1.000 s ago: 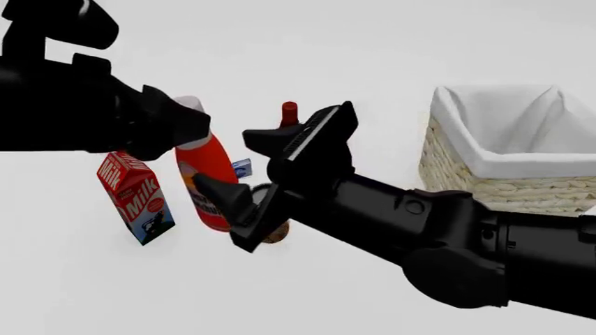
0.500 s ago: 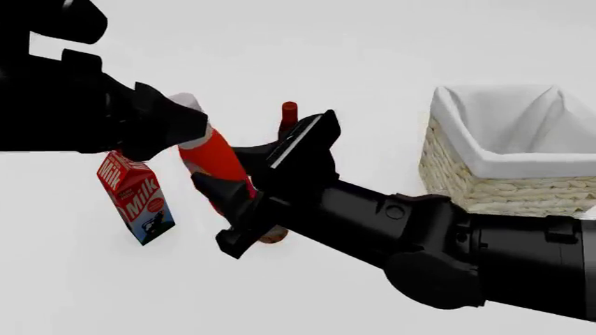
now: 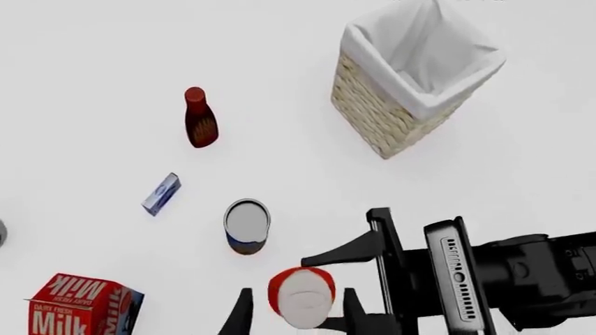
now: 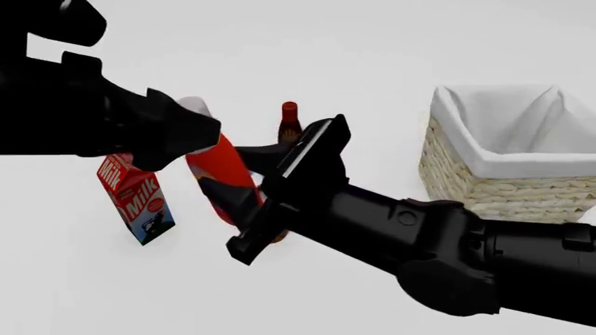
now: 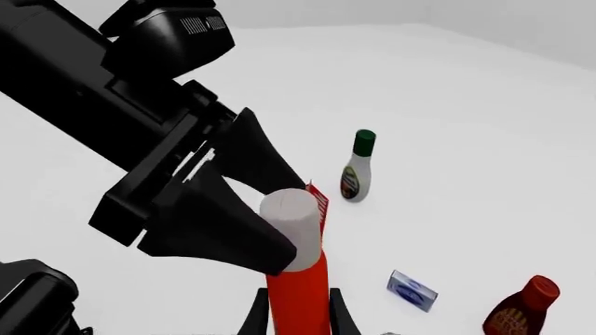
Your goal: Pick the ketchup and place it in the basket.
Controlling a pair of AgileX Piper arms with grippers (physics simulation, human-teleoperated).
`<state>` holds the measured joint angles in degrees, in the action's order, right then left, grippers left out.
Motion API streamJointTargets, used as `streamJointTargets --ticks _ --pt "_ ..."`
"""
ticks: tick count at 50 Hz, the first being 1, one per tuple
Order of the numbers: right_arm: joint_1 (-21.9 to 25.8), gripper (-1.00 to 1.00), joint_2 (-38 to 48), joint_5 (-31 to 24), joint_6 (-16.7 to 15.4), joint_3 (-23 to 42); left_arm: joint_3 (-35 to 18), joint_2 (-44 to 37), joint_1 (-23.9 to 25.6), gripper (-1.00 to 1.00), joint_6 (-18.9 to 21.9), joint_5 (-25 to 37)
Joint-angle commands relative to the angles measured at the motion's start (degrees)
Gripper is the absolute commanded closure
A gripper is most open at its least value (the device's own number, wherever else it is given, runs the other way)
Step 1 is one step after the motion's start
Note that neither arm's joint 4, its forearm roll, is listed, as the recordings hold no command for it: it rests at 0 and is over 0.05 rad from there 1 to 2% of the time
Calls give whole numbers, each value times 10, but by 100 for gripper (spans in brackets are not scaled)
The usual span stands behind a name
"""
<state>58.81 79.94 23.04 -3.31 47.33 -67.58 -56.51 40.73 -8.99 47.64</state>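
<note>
The ketchup point(image 4: 222, 180) is off to the left of the table's middle, well apart from the basket point(image 4: 507, 150), which stands at the right. Its long axis is near upright but leaning: in the front view the white cap point(image 4: 194, 106) sits up and to the left, and the red body slants down toward the right. Its base is hidden behind the right arm, so I cannot tell whether it touches the table.

Both grippers are on it. The left gripper point(image 5: 256, 209) closes on the bottle at the cap end; in the right wrist view its two black fingers press either side of the cap point(image 5: 292, 222). The right gripper point(image 4: 270, 183) reaches in from the right and grips the red body lower down; the right wrist view shows the body point(image 5: 298, 296) between its fingertips, touching on both sides. In the left wrist view the cap point(image 3: 303, 299) faces the camera between the left fingertips, with the right gripper just beside it.

A milk carton point(image 4: 136, 198) stands tilted just left of the ketchup. A dark-red bottle point(image 4: 289, 124) stands behind. A can point(image 3: 247, 225), a small blue packet point(image 3: 161, 194) and a white bottle with green cap point(image 5: 358, 167) also lie nearby.
</note>
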Motion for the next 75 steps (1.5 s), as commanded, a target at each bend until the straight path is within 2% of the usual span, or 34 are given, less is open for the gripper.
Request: streamJointTargets --ticks 1,15,21,32,46,50,51,54,55,59,60,62,63,68,70,72,73,75 --pt "-4 100 -18 -6 2 -8 -6 8 -6 -100 15 -1" --pt "-11 100 -49 -18 2 -26 -35 27 1 -100 14 -31" --pt "-20 100 -67 -24 5 -37 -54 40 -15 -100 14 -52" --pt "-47 100 -95 -29 12 -49 -46 72 -48 -100 0 -75" --pt "-117 100 -143 -48 29 -45 2 124 -135 -100 28 -110" --pt "-136 100 -164 -57 31 -47 19 138 -153 -100 27 -120" --pt "-139 100 -166 -62 30 -46 23 141 -153 -100 7 -123" --pt "-155 100 -168 -62 31 -42 29 147 -168 -100 6 -130" --pt "-155 100 -172 -69 32 -40 36 150 -175 -100 -12 -135" --pt "-183 100 -174 -84 29 -22 58 169 -195 -100 -5 -150" --pt "-189 100 -174 -85 30 -19 61 176 -209 -100 12 -155" --pt "-200 100 -175 -90 30 -14 77 183 -212 -100 -2 -162" --pt "-208 100 -174 -91 32 -11 84 192 -232 -100 20 -170" --pt "-227 100 -176 -95 35 -8 117 211 -253 -100 1 -193" --pt "-245 100 -173 -96 36 -5 131 222 -269 -100 13 -205" --pt "-257 100 -169 -97 37 -3 143 222 -269 -100 -6 -210" --pt "-265 100 -168 -95 37 -3 148 227 -281 -100 5 -216" --pt "-272 100 -167 -96 39 -2 155 229 -284 -100 -5 -221"
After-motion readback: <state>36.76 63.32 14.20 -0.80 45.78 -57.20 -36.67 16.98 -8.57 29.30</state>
